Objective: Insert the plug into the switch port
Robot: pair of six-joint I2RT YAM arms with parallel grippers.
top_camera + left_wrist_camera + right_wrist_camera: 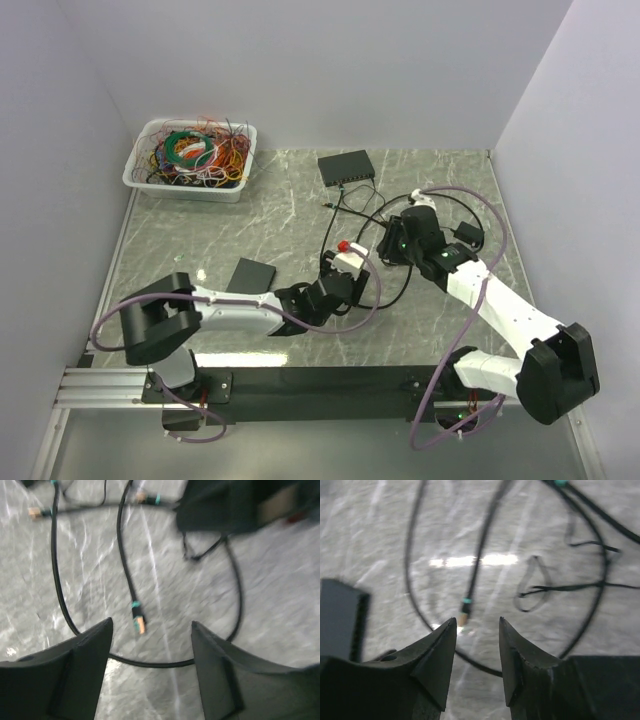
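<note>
The black switch (346, 167) lies at the back of the table. Black cables (352, 207) run from near it toward both grippers. In the left wrist view a plug (139, 623) with a teal band and tan tip lies on the table just ahead of my open, empty left gripper (152, 625). In the right wrist view a plug (465, 614) with a teal band lies just past the tip of the left finger of my open, empty right gripper (477, 621). In the top view the left gripper (345, 272) and the right gripper (393, 243) face each other mid-table.
A white bin (190, 158) full of coloured wires stands at the back left. A second black box (250, 275) lies beside the left arm. Two more plugs (35, 513) (142, 498) lie farther off. Thin wire loops (535, 587) lie right of the right gripper.
</note>
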